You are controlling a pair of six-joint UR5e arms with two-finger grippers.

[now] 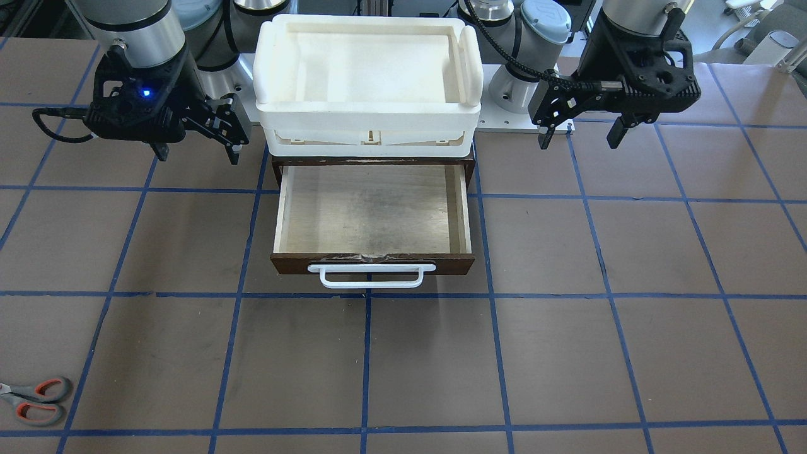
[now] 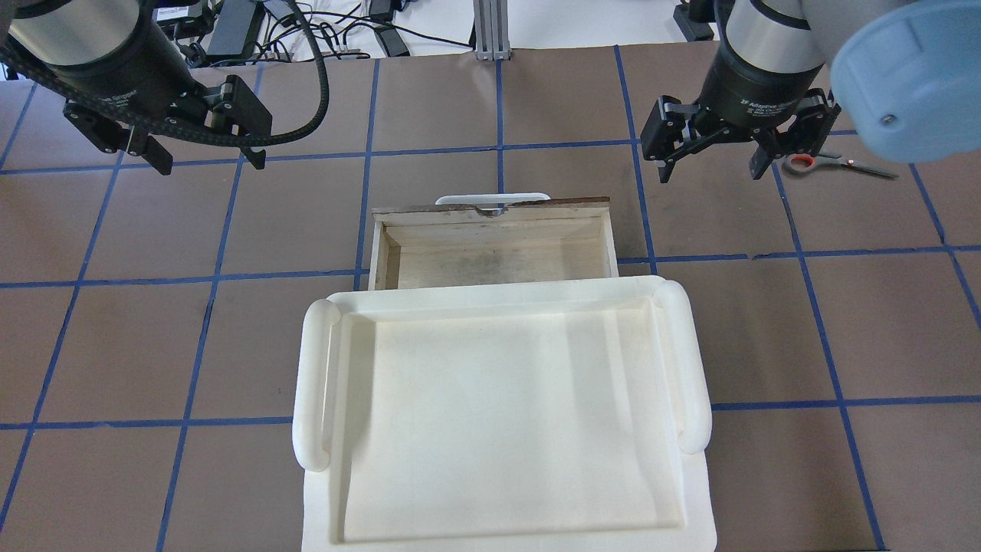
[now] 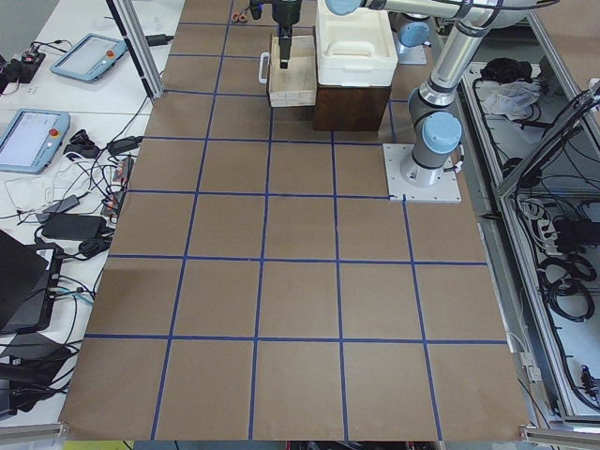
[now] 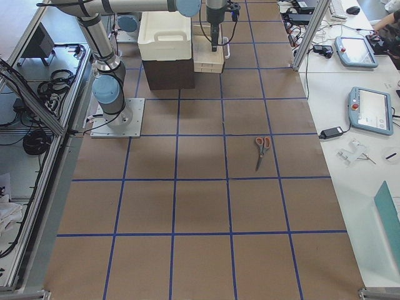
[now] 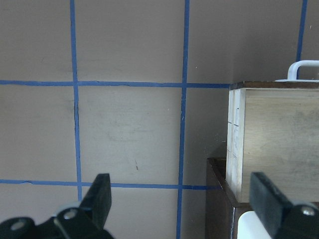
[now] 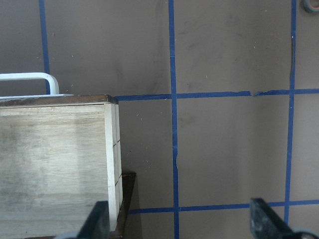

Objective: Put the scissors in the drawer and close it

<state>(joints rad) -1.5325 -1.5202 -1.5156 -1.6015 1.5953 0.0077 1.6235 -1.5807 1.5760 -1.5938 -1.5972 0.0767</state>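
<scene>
- Right end effector (image 1: 197,151) hangs above the counter (image 1: 567,353), fingers spread wide, gripping nothing.
- Left end effector (image 1: 579,140) is at the matching height on the other side, jaws also wide apart and holding nothing.
- Between the two end effectors is the drawer (image 1: 372,214), pulled out and open, pale plywood floor on show and the white bar handle (image 1: 372,275) pointing away from the robot.
- The white tray (image 1: 369,116) sits on top of the cabinet, level with both end effectors.
- The scissors (image 1: 34,400) lie flat on the counter well apart from the right end effector, out ahead of it and off to its outer side, away from the drawer.
- Their blades are closed.
</scene>
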